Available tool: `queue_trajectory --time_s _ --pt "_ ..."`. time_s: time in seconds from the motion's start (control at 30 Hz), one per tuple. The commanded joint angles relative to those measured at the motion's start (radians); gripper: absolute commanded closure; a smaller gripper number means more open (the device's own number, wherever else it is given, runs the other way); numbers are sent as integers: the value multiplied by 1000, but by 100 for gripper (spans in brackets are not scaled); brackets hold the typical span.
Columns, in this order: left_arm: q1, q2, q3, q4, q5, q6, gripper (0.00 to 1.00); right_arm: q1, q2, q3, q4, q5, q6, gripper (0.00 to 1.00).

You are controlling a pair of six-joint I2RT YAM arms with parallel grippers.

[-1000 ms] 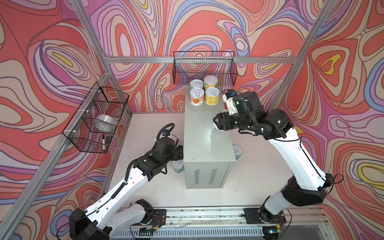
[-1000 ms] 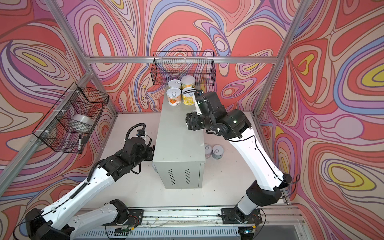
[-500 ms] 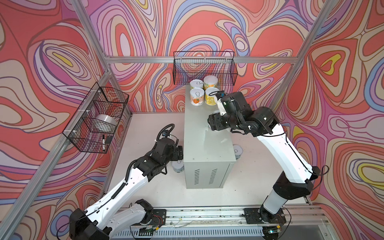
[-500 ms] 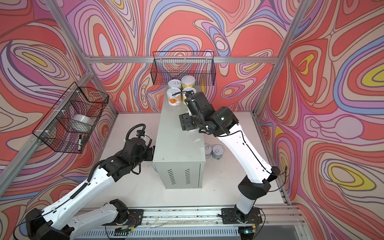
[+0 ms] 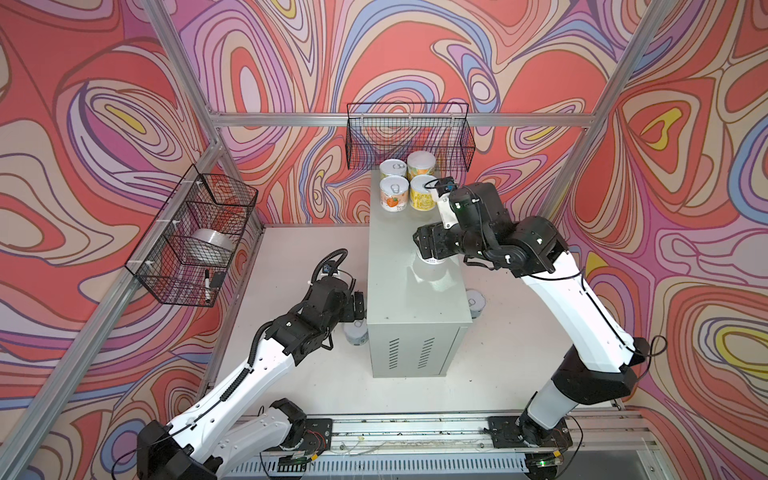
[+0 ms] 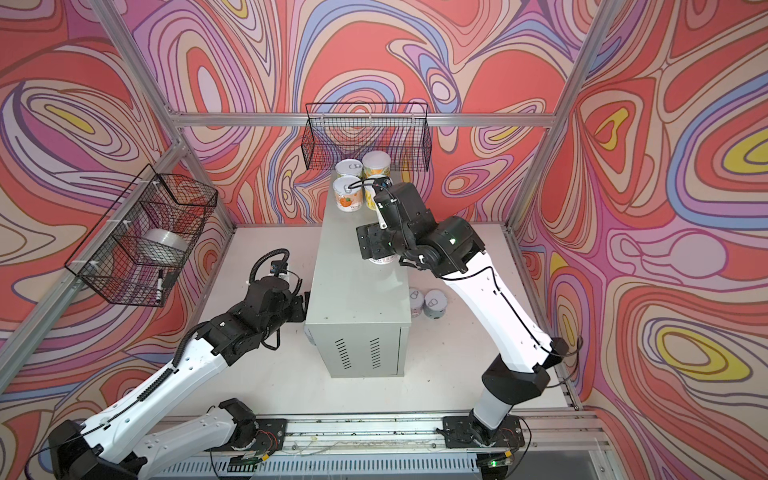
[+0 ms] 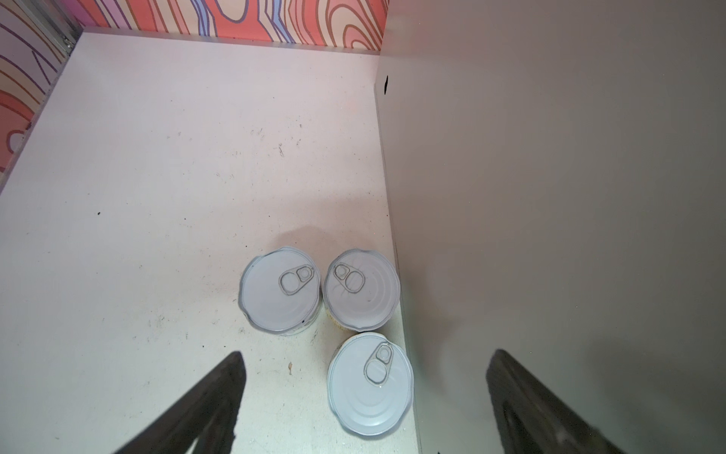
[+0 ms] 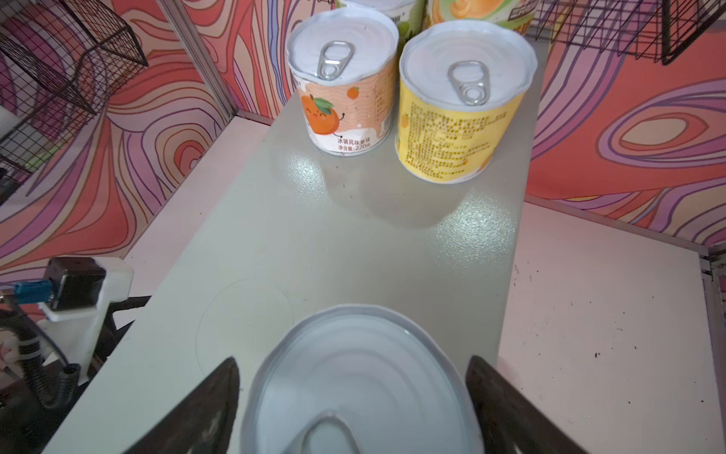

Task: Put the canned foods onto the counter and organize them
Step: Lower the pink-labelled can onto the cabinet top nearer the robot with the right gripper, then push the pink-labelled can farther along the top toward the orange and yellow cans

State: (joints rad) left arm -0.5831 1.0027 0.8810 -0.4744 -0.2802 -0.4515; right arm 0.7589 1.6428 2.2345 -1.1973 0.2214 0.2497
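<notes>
Hovering over the middle of the counter (image 5: 399, 299), the right gripper (image 8: 352, 361) has its dark fingers (image 8: 212, 405) spread to either side of a silver-lidded can (image 8: 361, 393). A thin sliver of gap shows on each side, so the jaws look open and are not pinching it. That can stands upright on the counter's glossy top.

At the counter's far end four tins sit in a tight square. An orange-label can (image 8: 345, 98) stands beside a yellow-label can (image 8: 459, 118), with a back pair (image 5: 420, 164) just behind them, below the black wire basket (image 5: 409, 137) on the wall.

Down beside the counter's wall on the left arm's side, the left gripper (image 7: 365, 353) hangs low with its fingers wide apart, holding nothing. Below it three cans (image 7: 281, 291) stand lids-up on the white tabletop (image 7: 157, 177), packed close together, two of them right against the counter's foot. On the counter's opposite side two cans (image 6: 434, 303) stand together on the tabletop, just beside its base.
</notes>
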Motion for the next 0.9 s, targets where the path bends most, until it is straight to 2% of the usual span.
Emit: queue_trajectory --time_s 0.0,0.1,0.3,0.47,0.6,0.73,0.87 --pt "2 -16 -13 7 -20 7 4 4 -96 -42 62 -24 18 7" --pt "2 -19 -14 5 -12 3 4 5 -152 -97 73 -24 24 8" --pt "2 -43 -15 5 3 2 4 5 -293 -346 172 -70 42 31" --pt "3 -41 -3 -6 9 5 4 5 -374 -482 241 -77 69 42" --pt "3 -27 6 -6 15 13 4 4 -388 -538 267 -66 67 42" --pt "4 -24 1 4 31 11 5 5 -388 -581 306 -71 65 35" --pt "4 -22 3 -1 27 14 5 4 -380 -608 348 -52 55 34"
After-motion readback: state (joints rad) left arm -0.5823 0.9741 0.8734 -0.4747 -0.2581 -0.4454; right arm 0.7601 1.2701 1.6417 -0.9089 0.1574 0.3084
